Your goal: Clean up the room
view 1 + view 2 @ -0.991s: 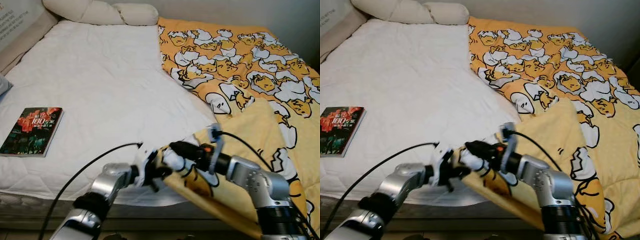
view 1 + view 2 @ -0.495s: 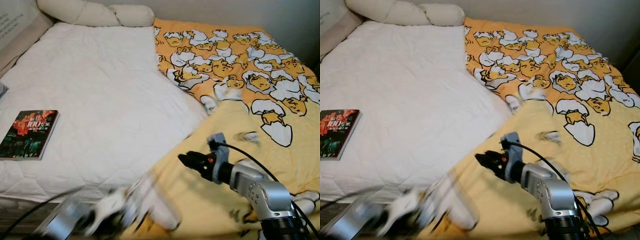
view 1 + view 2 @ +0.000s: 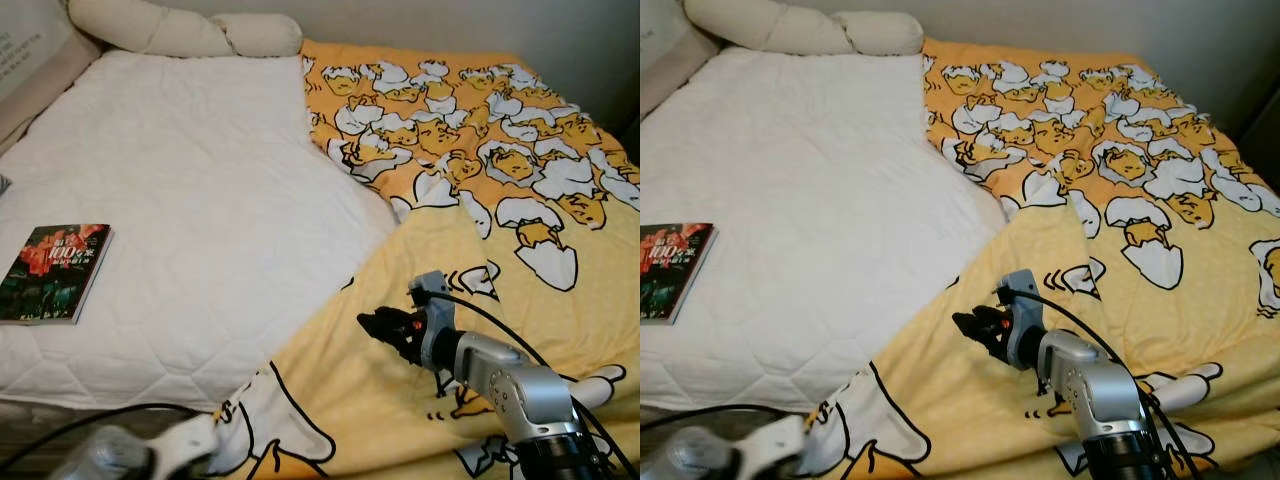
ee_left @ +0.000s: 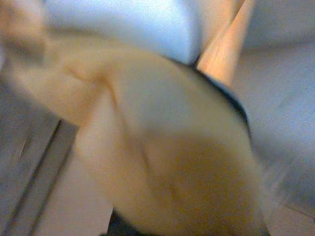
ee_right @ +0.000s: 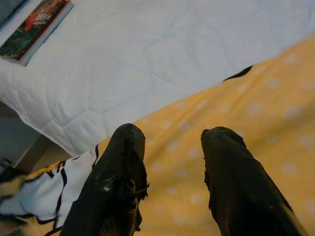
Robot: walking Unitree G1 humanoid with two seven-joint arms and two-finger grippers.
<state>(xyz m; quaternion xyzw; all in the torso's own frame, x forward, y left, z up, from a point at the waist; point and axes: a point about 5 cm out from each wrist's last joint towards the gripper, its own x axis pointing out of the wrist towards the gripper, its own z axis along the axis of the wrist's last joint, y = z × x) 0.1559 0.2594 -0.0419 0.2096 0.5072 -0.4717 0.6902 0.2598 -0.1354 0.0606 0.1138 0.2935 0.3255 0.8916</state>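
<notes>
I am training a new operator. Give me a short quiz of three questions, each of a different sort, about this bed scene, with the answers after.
1. True or false: the book lies on the yellow blanket.
2. Multiple choice: the right gripper has its jaws (A) open with nothing between them, (B) shut on the blanket, (C) shut on the book.
3. Fill in: the two pillows lie at the ____ of the bed, beside the wall.

Key: 1 false, it lies on the white mattress cover; 2 A; 3 head.
</notes>
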